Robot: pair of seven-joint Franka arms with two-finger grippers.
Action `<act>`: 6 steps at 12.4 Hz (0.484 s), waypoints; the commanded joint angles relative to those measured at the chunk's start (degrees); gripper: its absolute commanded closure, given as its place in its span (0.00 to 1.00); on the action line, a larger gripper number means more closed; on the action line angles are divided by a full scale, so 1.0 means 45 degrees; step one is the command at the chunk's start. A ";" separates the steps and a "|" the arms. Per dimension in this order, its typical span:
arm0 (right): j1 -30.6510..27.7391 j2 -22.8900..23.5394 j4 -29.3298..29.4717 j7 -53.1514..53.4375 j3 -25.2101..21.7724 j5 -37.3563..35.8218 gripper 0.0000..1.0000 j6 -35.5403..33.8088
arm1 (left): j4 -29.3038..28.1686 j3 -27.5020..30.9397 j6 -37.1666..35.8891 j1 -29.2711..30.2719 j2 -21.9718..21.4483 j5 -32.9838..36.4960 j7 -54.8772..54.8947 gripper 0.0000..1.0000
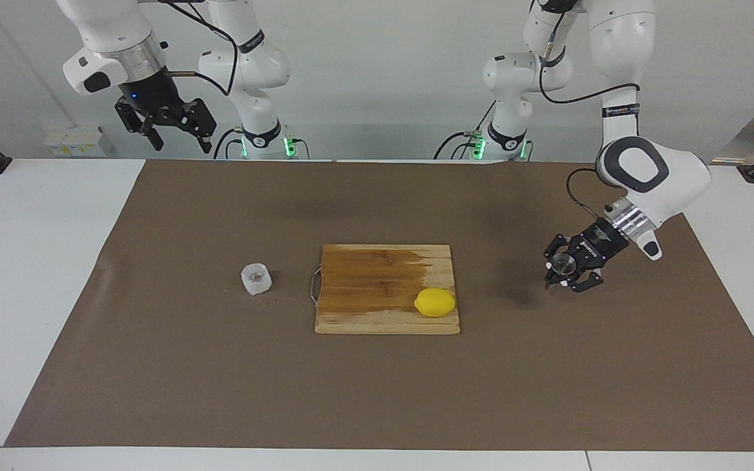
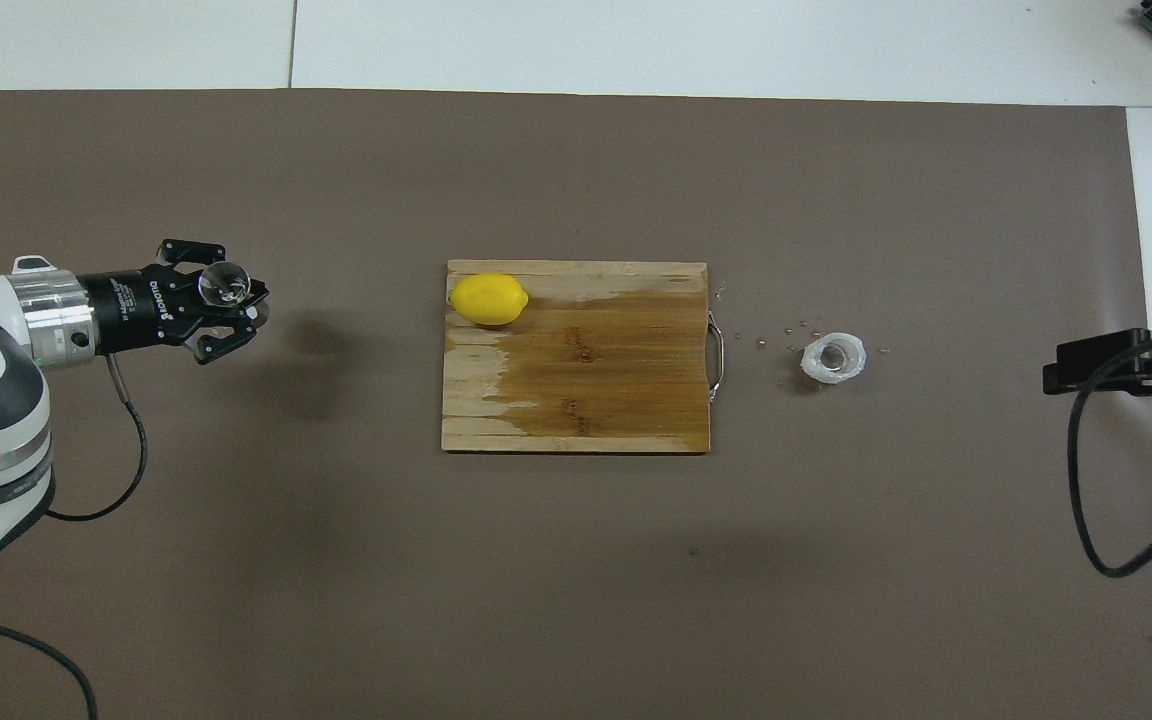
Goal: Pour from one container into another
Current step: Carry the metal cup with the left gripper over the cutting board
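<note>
The small whitish crinkly cup (image 1: 256, 279) (image 2: 833, 358) stands on the brown mat beside the board's handle, toward the right arm's end, with something brownish inside. My left gripper (image 1: 557, 278) (image 2: 254, 308) is shut on the small clear glass (image 1: 563, 265) (image 2: 223, 285) and holds it up over the mat, between the left arm's end and the board, its open mouth facing up. My right gripper (image 1: 174, 134) (image 2: 1066, 362) waits open, high above the table edge at its own end, with nothing in it.
A wooden cutting board (image 1: 364, 307) (image 2: 576, 400) with a wet stain lies mid-table. On the corner of it toward the left arm's end sits a lemon (image 1: 434, 302) (image 2: 488, 298). Small droplets (image 2: 786, 335) dot the mat between cup and board.
</note>
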 commanded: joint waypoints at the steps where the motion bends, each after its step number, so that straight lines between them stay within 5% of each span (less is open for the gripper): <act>1: -0.0151 -0.0117 -0.0011 0.0083 0.0112 -0.0115 0.00 -0.0118 | -0.0341 0.0132 0.0830 -0.1579 -0.0932 -0.0208 -0.1429 1.00; 6: -0.0170 -0.0117 -0.0011 0.0083 0.0112 -0.0115 0.00 -0.0118 | -0.0262 0.0093 0.2588 -0.4647 -0.1519 -0.0208 -0.3972 1.00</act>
